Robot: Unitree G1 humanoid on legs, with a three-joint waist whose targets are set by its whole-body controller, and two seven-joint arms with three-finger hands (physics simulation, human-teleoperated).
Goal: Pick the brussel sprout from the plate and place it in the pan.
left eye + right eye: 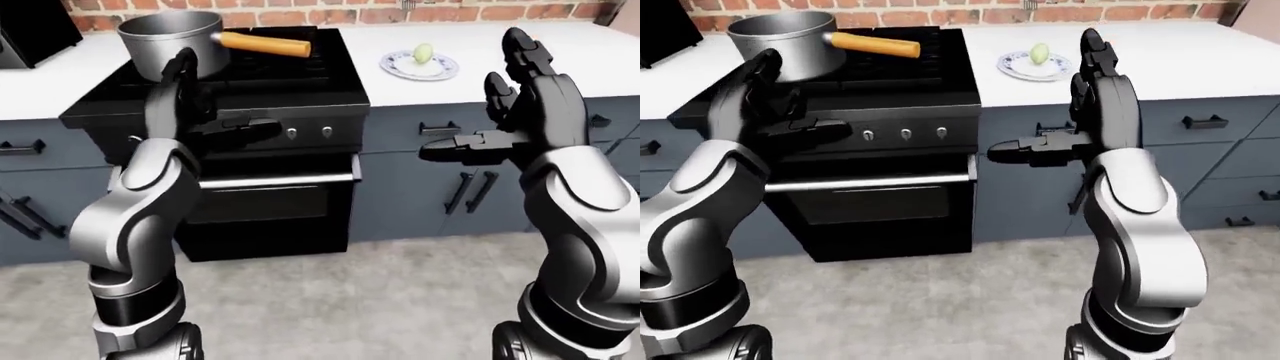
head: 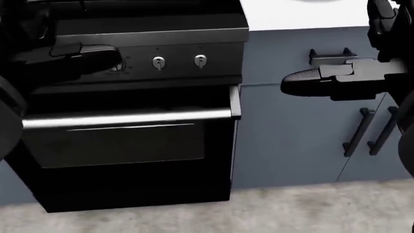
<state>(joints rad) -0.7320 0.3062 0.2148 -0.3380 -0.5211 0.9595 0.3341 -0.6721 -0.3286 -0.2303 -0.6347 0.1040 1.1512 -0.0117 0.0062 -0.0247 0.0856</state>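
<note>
1. Standing on the black stove [image 1: 250, 82] at the upper left of the left-eye view is the grey pan [image 1: 170, 41], its orange handle [image 1: 265, 45] reaching to the right.
2. The brussel sprout [image 1: 424, 52] lies on the small white plate [image 1: 400, 67], which sits on the white desk [image 1: 600, 52] just right of the stove, well apart from the pan.
3. The left hand [image 1: 195, 105] is raised before the stove's edge, fingers spread and upright, one pointing right across the knobs; it holds nothing.
4. The right hand [image 1: 510, 112] is up before the blue cabinets [image 1: 400, 195], below and right of the plate, fingers open, one pointing left; it also holds nothing.
5. The head view looks lower and shows neither pan, plate nor sprout clearly: only the oven door [image 2: 123, 145] with its silver bar handle [image 2: 129, 118], two knobs [image 2: 179, 61], cabinet handles [image 2: 369, 131] and the floor [image 2: 258, 208], with both hands as dark shapes at its sides.
6. The right-eye view adds further drawer handles [image 1: 1205, 120] at its right and shows the right forearm upright.
</note>
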